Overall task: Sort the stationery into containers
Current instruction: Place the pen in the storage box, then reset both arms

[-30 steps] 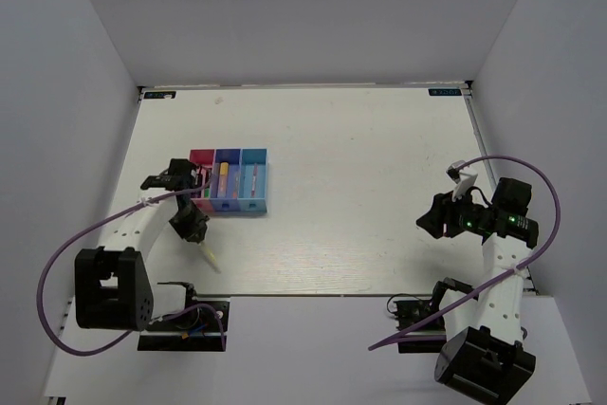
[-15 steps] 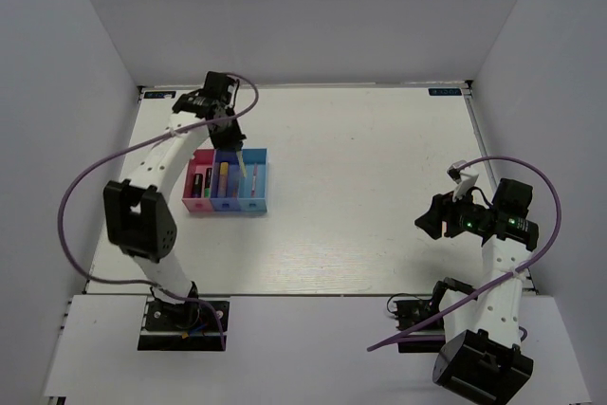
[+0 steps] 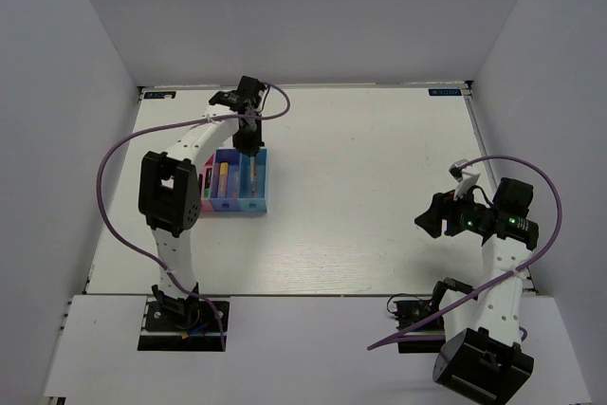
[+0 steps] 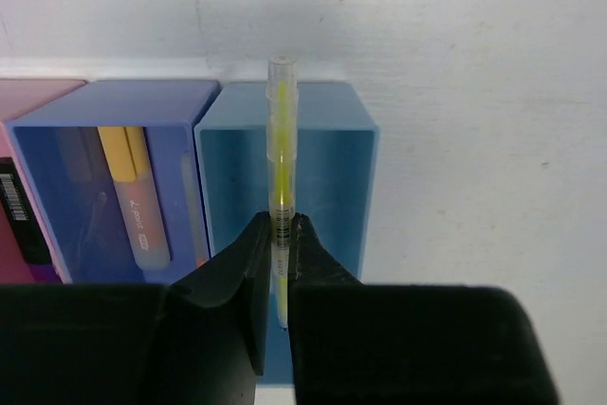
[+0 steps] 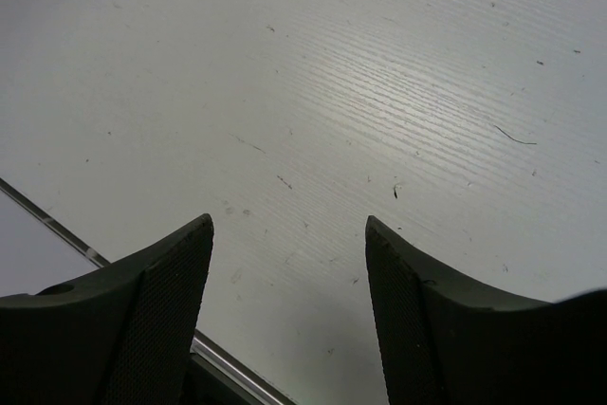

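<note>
Stationery already lies in the tray, which sits on the left half of the table. In your left wrist view, its pink compartment at the far left holds a black marker with a barcode label. Next to it, the dark blue compartment holds a yellow-orange marker lying lengthwise, with a greyish one beside it. Your left claw hangs over the light blue compartment, its fingers pinched tight on a thin yellow pen with a clear barrel. The pen runs straight out past the fingertips, in line with that compartment, and you cannot tell whether its far end touches the tray. From above, the left arm arches over the tray from the near side. Well off to the right, your right claw stands with its fingers apart, nothing between them, above bare tabletop near the table's right edge.
</note>
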{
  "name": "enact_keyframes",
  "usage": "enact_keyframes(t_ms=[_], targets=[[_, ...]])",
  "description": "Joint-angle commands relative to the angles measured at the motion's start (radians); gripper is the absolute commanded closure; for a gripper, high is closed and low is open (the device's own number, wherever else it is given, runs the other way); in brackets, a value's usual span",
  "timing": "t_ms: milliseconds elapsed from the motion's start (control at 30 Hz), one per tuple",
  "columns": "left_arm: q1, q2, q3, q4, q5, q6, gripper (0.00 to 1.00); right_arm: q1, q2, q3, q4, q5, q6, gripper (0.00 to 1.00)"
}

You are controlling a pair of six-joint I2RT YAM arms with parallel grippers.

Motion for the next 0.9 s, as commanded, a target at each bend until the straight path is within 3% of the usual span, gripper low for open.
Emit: enact_keyframes(t_ms=[0,33,133,167,300,400,433,467,500,533,567,600,633,667,700,733,800,867], targets=[[-0.020,-0.059,-0.040,0.010,-0.025,0.043,0.81,-0.003,0.001,-0.008,0.028,-0.021,0.011,0.32],[-0.033,-0.050,-0.041,0.008,-0.024,0.048,0.72,-0.003,-0.001,-0.008,0.029,-0.019,0.011,0.30],[-0.063,-0.056,-0.043,-0.004,-0.044,0.054,0.58,-0.003,-0.005,-0.008,0.022,-0.011,0.010,0.28],[-0.070,-0.057,-0.043,-0.004,-0.051,0.052,0.45,-0.003,-0.010,-0.013,0.023,-0.010,0.004,0.27],[-0.085,-0.091,-0.018,-0.033,-0.073,0.045,0.30,-0.006,-0.039,-0.017,0.022,0.002,0.001,0.16],[-0.108,-0.170,0.016,-0.081,-0.094,0.042,0.30,-0.004,-0.062,-0.017,0.040,0.010,0.025,0.10],[-0.138,-0.193,0.014,-0.091,-0.099,0.042,0.35,-0.004,-0.070,-0.020,0.051,0.012,0.050,0.10],[-0.149,-0.219,-0.003,-0.096,-0.104,0.040,0.45,-0.004,-0.080,-0.020,0.075,0.024,0.069,0.10],[-0.163,-0.309,-0.021,-0.093,-0.098,0.042,0.87,-0.004,-0.080,-0.017,0.092,0.030,0.126,0.10],[-0.174,-0.347,-0.042,-0.084,-0.084,0.051,1.00,-0.004,-0.086,-0.017,0.107,0.039,0.193,0.10],[-0.216,-0.382,-0.149,-0.063,-0.047,0.057,1.00,-0.003,-0.094,-0.014,0.138,0.048,0.223,0.10],[-0.229,-0.511,-0.194,-0.047,-0.009,0.062,0.99,-0.003,-0.096,0.000,0.143,0.047,0.282,0.10],[-0.253,-0.560,-0.240,0.011,0.007,0.062,0.87,-0.003,-0.103,0.006,0.147,0.050,0.306,0.10],[-0.267,-0.606,-0.353,0.029,0.023,0.053,0.61,-0.001,-0.102,0.010,0.166,0.055,0.333,0.10],[-0.272,-0.749,-0.465,0.049,0.074,0.048,0.22,-0.003,-0.114,0.009,0.187,0.070,0.416,0.10],[-0.277,-0.798,-0.572,0.071,0.091,0.042,0.00,-0.003,-0.117,0.001,0.209,0.085,0.438,0.10],[-0.278,-0.955,-0.733,0.125,0.111,0.040,0.00,-0.001,-0.126,-0.016,0.239,0.091,0.468,0.10],[-0.277,-1.020,-0.789,0.148,0.113,0.054,0.00,0.000,-0.126,-0.033,0.243,0.099,0.510,0.10]])
